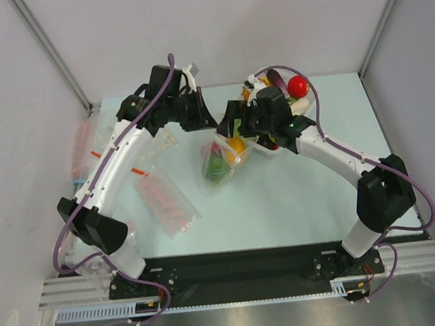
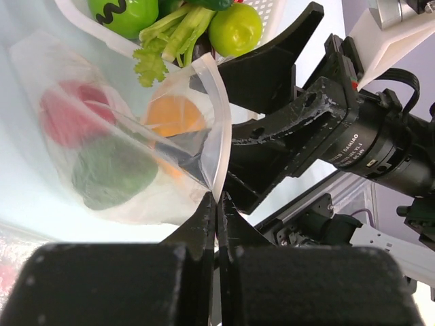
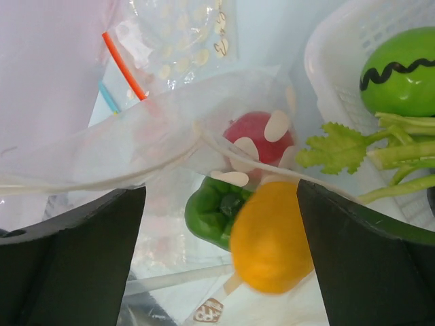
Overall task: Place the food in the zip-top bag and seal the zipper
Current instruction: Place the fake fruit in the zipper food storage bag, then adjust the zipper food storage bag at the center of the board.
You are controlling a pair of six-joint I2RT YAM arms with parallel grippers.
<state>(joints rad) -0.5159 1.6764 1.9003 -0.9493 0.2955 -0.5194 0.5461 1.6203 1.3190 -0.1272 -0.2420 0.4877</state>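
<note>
The clear zip-top bag (image 1: pixel 219 163) lies in the middle of the table with its mouth held up. My left gripper (image 2: pixel 217 200) is shut on the bag's rim (image 2: pixel 212 136). Red (image 2: pixel 64 115), dark green (image 2: pixel 109 173) and orange (image 2: pixel 175 114) food shows through the plastic. My right gripper (image 3: pixel 221 204) stands open over the mouth. A blurred orange piece (image 3: pixel 272 238) sits between its fingers, close to the right one, with a green pepper (image 3: pixel 214 210) and a red white-spotted piece (image 3: pixel 255 136) below. The zipper (image 3: pixel 211 140) runs unsealed across the opening.
A white basket (image 1: pixel 266 146) right of the bag holds a green piece with a black zigzag (image 3: pixel 401 68), celery (image 3: pixel 353 153) and a light green fruit (image 2: pixel 234 28). A red fruit (image 1: pixel 297 86) lies behind. Flat packets (image 1: pixel 167 203) and a red strip (image 3: pixel 122 64) lie at the left.
</note>
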